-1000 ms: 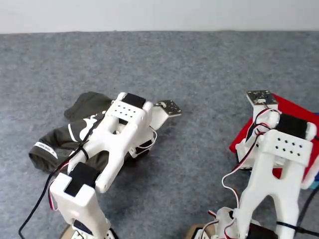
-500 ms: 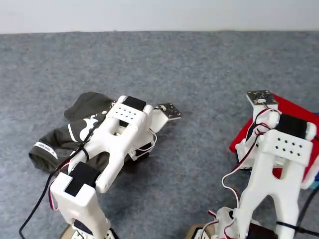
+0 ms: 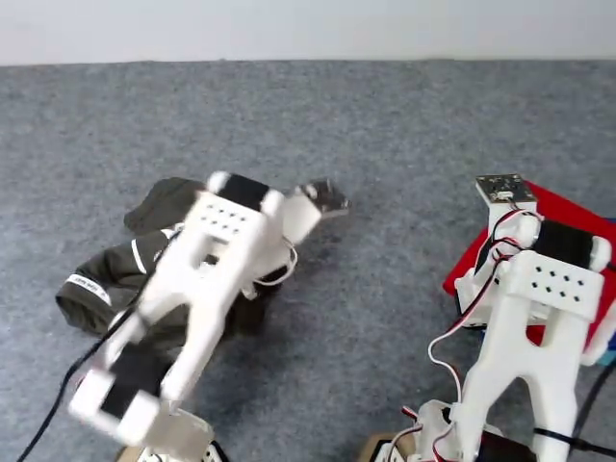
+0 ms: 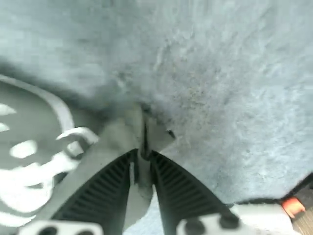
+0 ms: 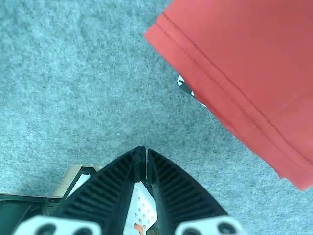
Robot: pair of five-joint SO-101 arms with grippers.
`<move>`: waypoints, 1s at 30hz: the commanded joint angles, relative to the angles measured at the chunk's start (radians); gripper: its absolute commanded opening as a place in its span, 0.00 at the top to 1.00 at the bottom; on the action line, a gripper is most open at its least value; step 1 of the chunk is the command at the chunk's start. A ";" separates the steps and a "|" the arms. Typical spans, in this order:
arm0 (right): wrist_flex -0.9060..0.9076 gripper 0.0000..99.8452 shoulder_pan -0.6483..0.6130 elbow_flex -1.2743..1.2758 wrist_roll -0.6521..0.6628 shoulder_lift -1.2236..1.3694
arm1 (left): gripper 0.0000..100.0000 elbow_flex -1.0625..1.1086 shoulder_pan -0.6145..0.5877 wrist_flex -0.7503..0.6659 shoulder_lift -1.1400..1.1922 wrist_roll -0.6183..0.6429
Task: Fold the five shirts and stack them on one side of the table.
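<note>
Two shirts can be picked out. Dark shirt point(image 3: 106, 274), white print, lies crumpled on the left half of the table point(image 3: 404, 135), partly under the left arm point(image 3: 207, 260). Red shirt point(image 3: 568, 207) lies flat at the right edge.

Left gripper point(image 4: 143, 147): jaws drawn together on what looks like a thin fold at the dark shirt's edge, rising just clear of the table. Right gripper point(image 5: 145, 157): jaws closed, nothing between them, over bare table just beside the red shirt's corner.

Handling (judgement): light, limp knit that will sag and drag and won't hold a crease unaided. Best pinched at a hem or shoulder seam, where the cloth is doubled; a single-layer pinch may slip out.

Obscured: how much cloth sits in the left jaws cannot be told. Dark shirt's sleeves and collar cannot be told apart, and the arm covers its near part. Red shirt is cut off by the right arm point(image 3: 539, 318) and the frame edge, so whether anything lies beneath it is unclear.
</note>
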 commanded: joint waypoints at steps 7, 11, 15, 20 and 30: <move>0.033 0.99 -0.179 -0.117 -0.006 -0.027 | 0.99 -0.067 -0.396 0.046 -0.618 -0.031; -0.019 0.99 -0.311 -0.114 -0.011 -0.027 | 0.99 -0.067 -0.585 0.046 -0.787 -0.132; -0.105 0.99 -0.433 -0.114 -0.012 -0.025 | 0.99 -0.064 -0.772 0.043 -0.905 -0.189; -0.243 0.99 -0.556 -0.117 -0.012 0.035 | 0.99 -0.059 -1.020 0.041 -0.934 -0.193; -0.372 0.88 -0.794 -0.295 -0.012 0.335 | 0.99 0.208 -1.235 -0.060 -0.934 -0.192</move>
